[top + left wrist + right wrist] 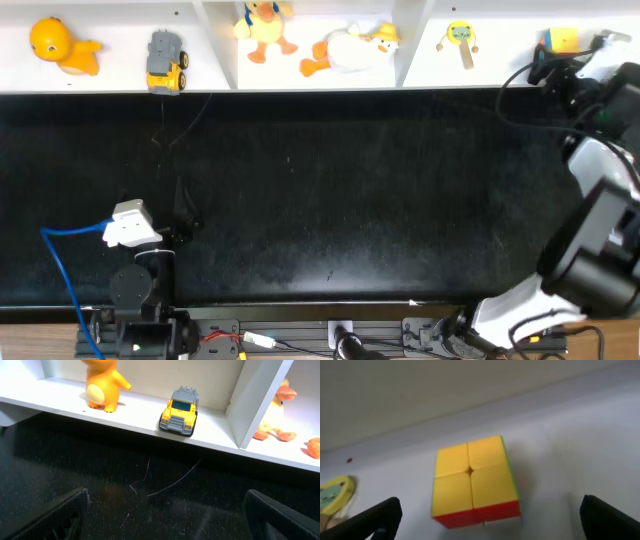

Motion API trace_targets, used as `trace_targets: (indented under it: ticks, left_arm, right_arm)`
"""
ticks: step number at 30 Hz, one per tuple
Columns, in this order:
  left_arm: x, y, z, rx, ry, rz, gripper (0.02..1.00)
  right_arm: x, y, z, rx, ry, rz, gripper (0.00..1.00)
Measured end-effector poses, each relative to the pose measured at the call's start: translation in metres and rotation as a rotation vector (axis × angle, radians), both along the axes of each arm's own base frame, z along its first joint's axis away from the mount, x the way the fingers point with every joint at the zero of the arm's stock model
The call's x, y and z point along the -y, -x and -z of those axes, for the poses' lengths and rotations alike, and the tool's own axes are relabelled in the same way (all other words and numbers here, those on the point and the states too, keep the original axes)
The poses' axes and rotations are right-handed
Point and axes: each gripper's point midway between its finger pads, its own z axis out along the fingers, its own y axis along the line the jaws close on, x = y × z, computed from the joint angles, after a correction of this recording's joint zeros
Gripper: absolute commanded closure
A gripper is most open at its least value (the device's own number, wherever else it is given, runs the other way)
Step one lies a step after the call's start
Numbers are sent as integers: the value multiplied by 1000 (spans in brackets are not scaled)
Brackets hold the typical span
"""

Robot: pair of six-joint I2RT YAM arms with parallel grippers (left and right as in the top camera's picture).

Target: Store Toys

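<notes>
Toys stand in a white shelf [300, 80] along the table's far edge. The left compartment holds an orange duck figure [60, 45] [102, 382] and a yellow-grey toy truck [165, 62] [181, 410]. In the middle compartment are a yellow duck plush [265, 28] and a white duck plush [350, 48] lying on its side. The right compartment has a small yellow-green toy [460, 38] [335, 494] and a yellow-topped puzzle cube [560, 40] [474, 481]. My right gripper [490, 520] is open at the shelf, its fingers wide on either side of the cube, not touching it. My left gripper [165, 515] is open and empty, well above the black mat, facing the truck.
A black mat [350, 200] covers the table in front of the shelf. White dividers [257, 400] separate the compartments. A blue cable [65, 265] loops by the left arm's base. The right arm [600, 200] stretches along the right edge.
</notes>
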Motion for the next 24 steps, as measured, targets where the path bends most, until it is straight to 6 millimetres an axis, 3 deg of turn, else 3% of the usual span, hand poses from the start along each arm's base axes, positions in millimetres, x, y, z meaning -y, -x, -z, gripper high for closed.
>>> trace_targets:
  ticks: [4, 8, 12, 15, 19, 24]
  left_arm:
    - [0, 0, 0, 0, 0, 0, 20]
    - [0, 0, 0, 2, 0, 0, 20]
    - [0, 0, 0, 2, 0, 0, 20]
    - [0, 0, 0, 2, 0, 0, 20]
    - [0, 0, 0, 2, 0, 0, 20]
    - [0, 0, 0, 2, 0, 0, 20]
  right_arm:
    - [-2, 31, -40, -58, 2, 78, 5]
    - [-17, 75, -74, -125, -7, 136, 5]
    - [-41, 112, -86, -211, -19, 136, 5]
    - [-64, 127, -89, -252, 4, 76, 7]
    - [-114, 136, -97, -261, 53, -104, 5]
    - [-198, 146, -111, -229, 112, -362, 5]
